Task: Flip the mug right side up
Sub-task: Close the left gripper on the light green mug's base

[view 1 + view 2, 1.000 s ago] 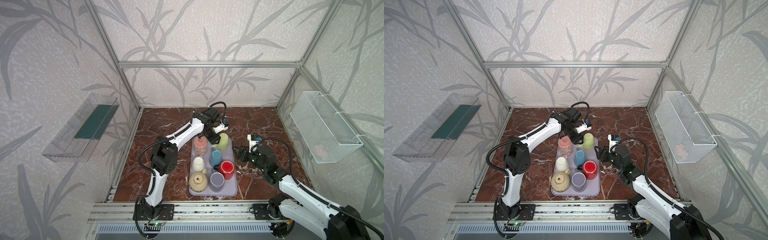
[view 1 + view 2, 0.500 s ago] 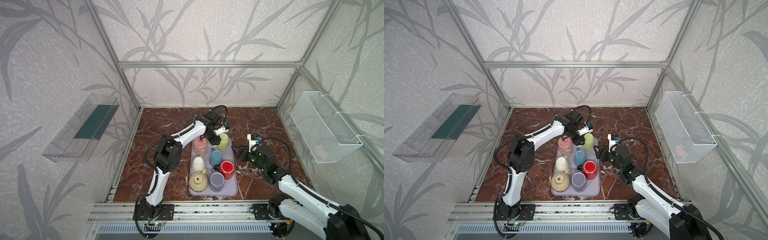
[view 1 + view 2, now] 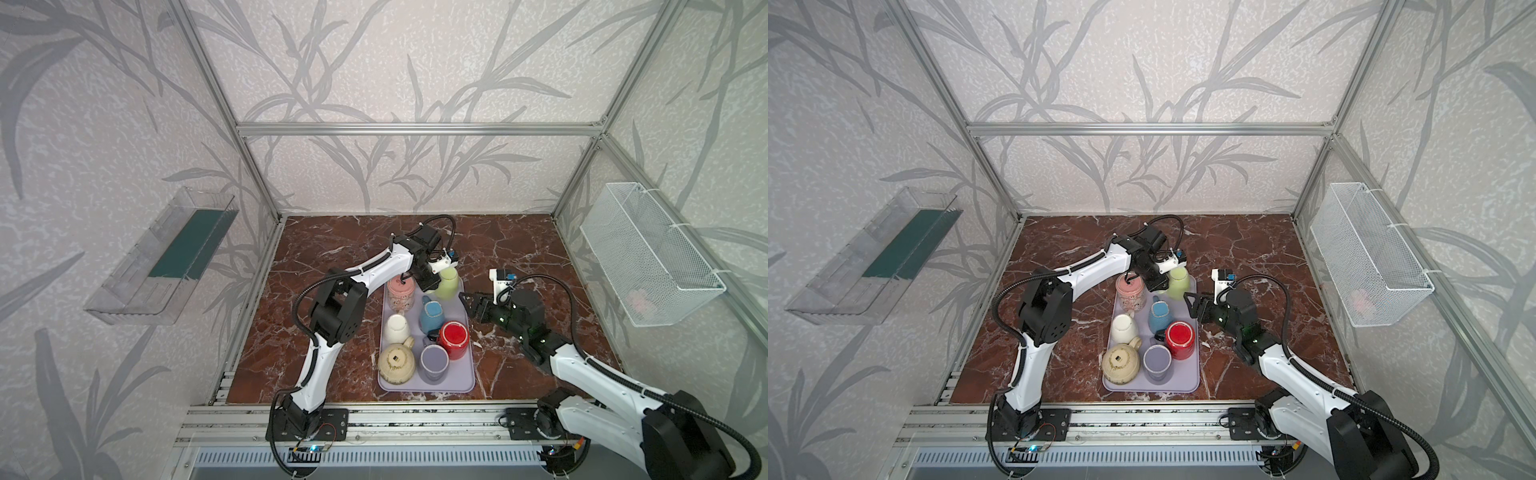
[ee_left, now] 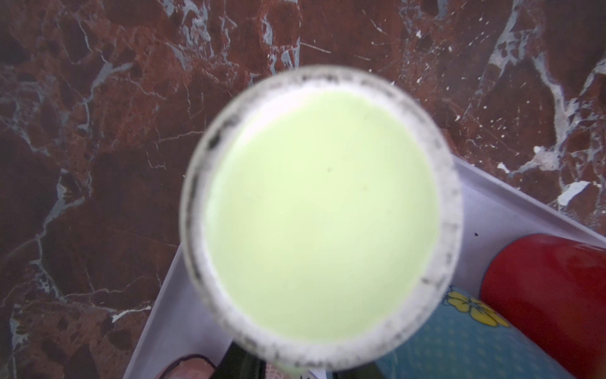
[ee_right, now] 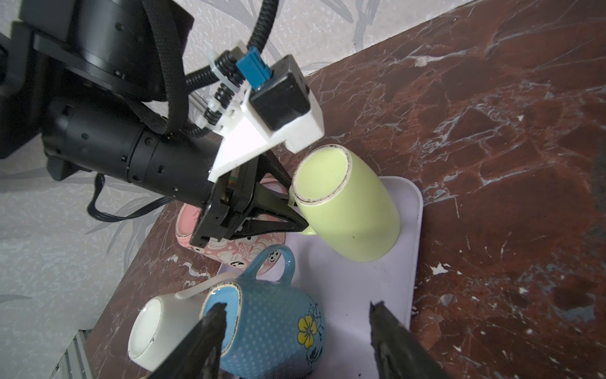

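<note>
Marble tabletop [image 3: 332, 249], leafy walls [image 3: 415, 62], green mug [image 3: 448, 284]

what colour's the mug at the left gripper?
Pale green mug, white foot ring; clearest in the right wrist view.

Stretches the left arm [image 3: 380, 270] forward with the wrist pitched down. Holds the left gripper [image 5: 296, 206] with jaws close together, a small gap at the tips; cannot tell whether clamped. Bends the right arm [image 3: 582, 370] low, with the right gripper [image 3: 467, 305] near the left gripper, aimed toward it, jaws wide apart and empty.
</note>
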`<state>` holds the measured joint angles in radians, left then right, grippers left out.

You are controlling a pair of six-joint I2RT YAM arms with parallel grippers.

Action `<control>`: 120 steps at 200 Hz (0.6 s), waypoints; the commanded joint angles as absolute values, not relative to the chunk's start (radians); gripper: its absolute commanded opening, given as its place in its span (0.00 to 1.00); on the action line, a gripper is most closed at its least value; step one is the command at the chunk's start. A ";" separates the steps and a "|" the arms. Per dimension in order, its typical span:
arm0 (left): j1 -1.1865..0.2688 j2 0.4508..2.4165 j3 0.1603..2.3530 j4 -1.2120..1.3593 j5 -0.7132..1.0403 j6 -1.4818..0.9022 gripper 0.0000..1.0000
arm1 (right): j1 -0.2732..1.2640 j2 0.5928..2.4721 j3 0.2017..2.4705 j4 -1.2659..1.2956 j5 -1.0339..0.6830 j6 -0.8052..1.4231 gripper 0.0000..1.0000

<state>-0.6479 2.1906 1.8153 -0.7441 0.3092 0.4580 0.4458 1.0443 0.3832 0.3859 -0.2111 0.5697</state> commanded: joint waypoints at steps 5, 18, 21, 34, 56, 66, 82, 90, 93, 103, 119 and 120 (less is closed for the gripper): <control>-0.661 2.178 1.786 -0.733 0.274 0.502 0.30 | 0.443 1.061 0.374 0.437 -0.233 0.583 0.69; -0.664 2.179 1.784 -0.733 0.266 0.504 0.29 | 0.443 1.062 0.374 0.437 -0.235 0.584 0.69; -0.664 2.179 1.785 -0.732 0.264 0.504 0.29 | 0.443 1.061 0.374 0.437 -0.235 0.584 0.69; -0.667 2.180 1.785 -0.729 0.262 0.505 0.28 | 0.442 1.059 0.374 0.437 -0.236 0.584 0.69; -0.671 2.179 1.789 -0.722 0.253 0.502 0.28 | 0.443 1.049 0.373 0.433 -0.235 0.584 0.69; -0.672 2.180 1.793 -0.717 0.253 0.501 0.27 | 0.443 1.045 0.372 0.431 -0.236 0.584 0.69; -0.674 2.182 1.798 -0.712 0.247 0.499 0.24 | 0.443 1.038 0.374 0.428 -0.235 0.584 0.69; -0.675 2.180 1.797 -0.707 0.243 0.499 0.23 | 0.444 1.034 0.373 0.425 -0.234 0.583 0.69; -0.676 2.180 1.796 -0.705 0.242 0.499 0.23 | 0.443 1.033 0.373 0.425 -0.234 0.583 0.69; -0.678 2.178 1.794 -0.699 0.237 0.499 0.21 | 0.443 1.029 0.373 0.422 -0.233 0.583 0.69; -0.682 2.176 1.790 -0.688 0.232 0.498 0.16 | 0.443 1.023 0.372 0.420 -0.232 0.580 0.69; -0.682 2.175 1.790 -0.687 0.232 0.498 0.16 | 0.443 1.023 0.372 0.420 -0.231 0.581 0.69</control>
